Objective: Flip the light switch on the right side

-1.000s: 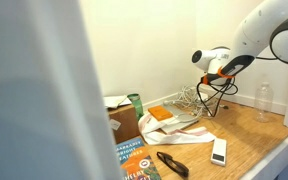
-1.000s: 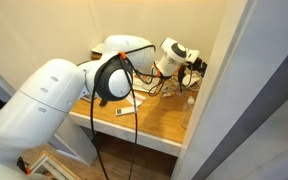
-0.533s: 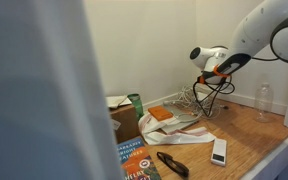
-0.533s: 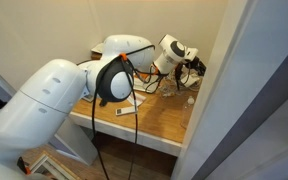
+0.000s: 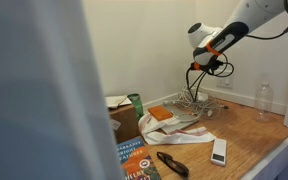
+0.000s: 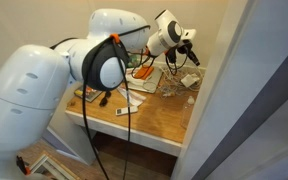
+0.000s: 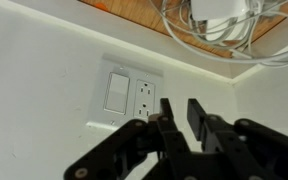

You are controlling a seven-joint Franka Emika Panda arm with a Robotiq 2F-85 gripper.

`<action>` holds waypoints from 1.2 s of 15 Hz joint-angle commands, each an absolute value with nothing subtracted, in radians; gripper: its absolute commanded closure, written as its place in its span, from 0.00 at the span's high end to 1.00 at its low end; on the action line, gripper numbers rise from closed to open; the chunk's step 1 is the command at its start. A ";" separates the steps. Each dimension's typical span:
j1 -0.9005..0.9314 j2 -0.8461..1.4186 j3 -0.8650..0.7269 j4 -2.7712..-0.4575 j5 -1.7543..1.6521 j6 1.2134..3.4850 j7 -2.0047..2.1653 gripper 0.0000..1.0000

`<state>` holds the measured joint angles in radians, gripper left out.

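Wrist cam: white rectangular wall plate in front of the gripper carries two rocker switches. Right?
No. The white rectangular wall plate carries one rocker switch and one socket outlet beside it, as the wrist view shows. It does sit in front of the gripper.

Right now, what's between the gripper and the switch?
No obstacle. In the wrist view, only the outlet on the same plate sits between the gripper and the switch; the cables lie well off.
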<state>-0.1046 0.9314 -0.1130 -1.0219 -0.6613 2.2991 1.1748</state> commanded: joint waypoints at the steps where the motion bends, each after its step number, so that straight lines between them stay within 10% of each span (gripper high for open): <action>1: -0.100 0.749 -0.101 -1.259 -0.518 2.365 0.966 0.57; 7: -0.061 0.547 -0.094 -1.512 -0.326 2.370 0.605 0.98; 18: -0.003 0.216 -0.052 -1.938 -0.117 2.260 0.350 1.00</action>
